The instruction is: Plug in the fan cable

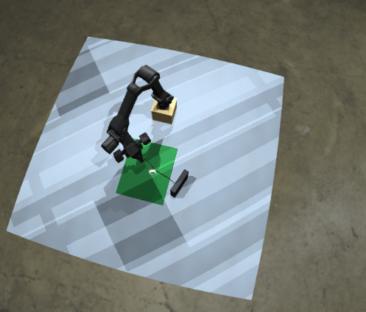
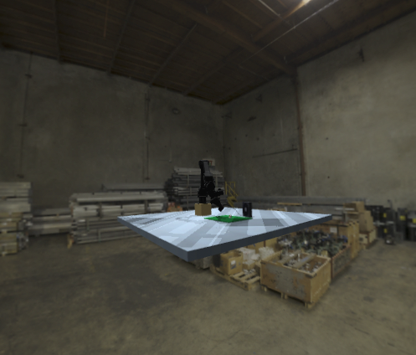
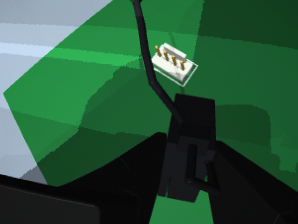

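Wrist view: the short stretch of flat green board [image 1: 137, 188] [image 2: 239, 218] [image 3: 65, 125] between the black blocky plug [image 3: 195, 112] in the black gripper [image 1: 142, 160] [image 2: 221, 208] [image 3: 186, 145] and the white four-pin header with gold pins [image 1: 152, 171] [image 3: 172, 65] has nothing standing on it. Thin black cable [image 1: 164, 175] [image 3: 144, 50] is the snag: runs off the plug, passes just beside the header's pin row on one side. Other side of header: bare board, room for a finger. Upright black slab-shaped block [image 1: 180, 183] [image 2: 247, 209] stands just off the board edge, blocks low passes there; cable spans the gap to it. Opposite the slab, nothing stands along the board's far edge. Tan box-shaped base block [image 1: 163, 117] [image 2: 202, 209] sits apart from the board, bare tabletop [image 1: 225, 147] [image 2: 172, 234] between.
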`<state>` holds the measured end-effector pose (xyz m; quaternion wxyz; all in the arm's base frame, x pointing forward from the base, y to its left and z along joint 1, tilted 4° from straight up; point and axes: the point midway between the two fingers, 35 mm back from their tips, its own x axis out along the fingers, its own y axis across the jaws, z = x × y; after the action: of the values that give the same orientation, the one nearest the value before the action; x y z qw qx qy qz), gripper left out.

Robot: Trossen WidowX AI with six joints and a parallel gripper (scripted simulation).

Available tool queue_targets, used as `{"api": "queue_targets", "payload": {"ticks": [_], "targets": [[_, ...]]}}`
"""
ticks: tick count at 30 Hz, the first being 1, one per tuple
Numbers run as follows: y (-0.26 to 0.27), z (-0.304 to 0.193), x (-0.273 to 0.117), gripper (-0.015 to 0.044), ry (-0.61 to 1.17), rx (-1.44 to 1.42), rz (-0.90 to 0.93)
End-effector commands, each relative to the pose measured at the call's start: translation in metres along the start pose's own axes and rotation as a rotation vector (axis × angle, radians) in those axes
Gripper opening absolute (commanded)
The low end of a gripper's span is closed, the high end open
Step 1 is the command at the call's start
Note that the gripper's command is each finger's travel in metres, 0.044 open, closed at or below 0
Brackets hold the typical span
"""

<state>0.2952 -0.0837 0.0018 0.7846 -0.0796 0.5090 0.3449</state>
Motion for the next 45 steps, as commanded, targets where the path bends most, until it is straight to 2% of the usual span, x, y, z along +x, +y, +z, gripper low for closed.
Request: {"api": "queue_targets", "payload": {"ticks": [1,45], "targets": [[0.001,-0.004,0.005,0.0000,-0.065,-0.002,0.019],[0.002,-0.020,-0.012,0.0000,-0.696,-0.083,-0.063]]}}
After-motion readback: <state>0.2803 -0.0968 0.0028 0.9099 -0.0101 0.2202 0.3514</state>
